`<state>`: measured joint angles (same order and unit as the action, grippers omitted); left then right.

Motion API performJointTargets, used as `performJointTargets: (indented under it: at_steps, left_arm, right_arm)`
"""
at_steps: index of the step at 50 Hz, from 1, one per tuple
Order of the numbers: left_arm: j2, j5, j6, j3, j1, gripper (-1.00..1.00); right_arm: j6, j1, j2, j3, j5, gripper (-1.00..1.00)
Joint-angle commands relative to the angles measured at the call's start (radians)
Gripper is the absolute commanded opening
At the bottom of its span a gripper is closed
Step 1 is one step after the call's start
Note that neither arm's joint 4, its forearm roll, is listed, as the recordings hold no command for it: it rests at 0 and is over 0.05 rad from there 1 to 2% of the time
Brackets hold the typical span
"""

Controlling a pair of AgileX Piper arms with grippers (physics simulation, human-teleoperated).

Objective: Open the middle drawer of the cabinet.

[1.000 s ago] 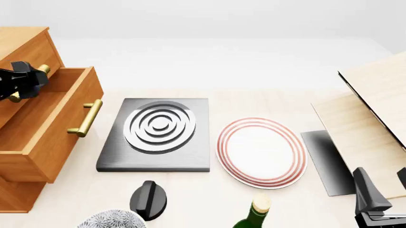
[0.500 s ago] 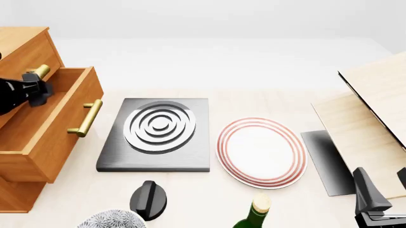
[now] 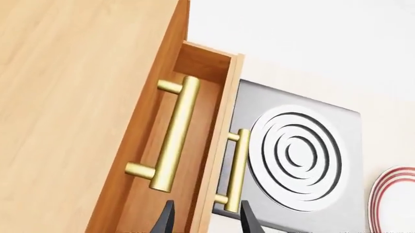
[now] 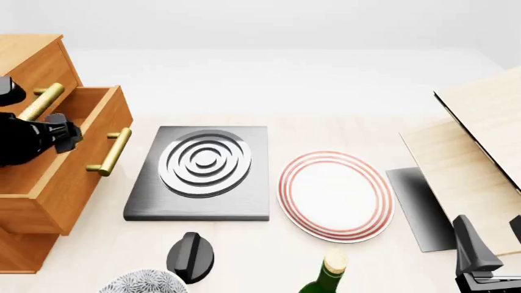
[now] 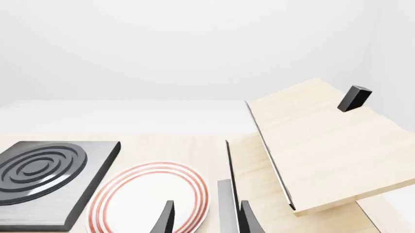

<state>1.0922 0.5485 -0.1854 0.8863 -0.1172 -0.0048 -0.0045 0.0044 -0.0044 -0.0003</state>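
Already the middle drawer (image 4: 69, 159) juts from the cabinet (image 4: 28, 61) at far left. My left pincer (image 4: 67, 135) hangs empty above it, fingers narrowly apart; dropping, I could catch its front. My left wrist view shows both handles; front view adds my right pincer (image 4: 488, 259), parked, apparently open.

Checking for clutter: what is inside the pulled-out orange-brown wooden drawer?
The orange-brown wooden drawer shows only bare wood; the black left gripper hides part of it.
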Motion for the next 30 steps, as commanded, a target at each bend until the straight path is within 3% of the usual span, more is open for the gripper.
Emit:
performJointTargets:
  at_steps: [1, 30]
  left_arm:
    - [0.013, -0.018, -0.026, -0.020, 0.035, 1.00]
    - [0.055, -0.034, -0.044, -0.045, 0.089, 1.00]
  right_arm:
    - [0.002, -0.001, -0.001, -0.001, 0.002, 1.00]
    - [0.000, 0.000, 0.000, 0.000, 0.000, 1.00]
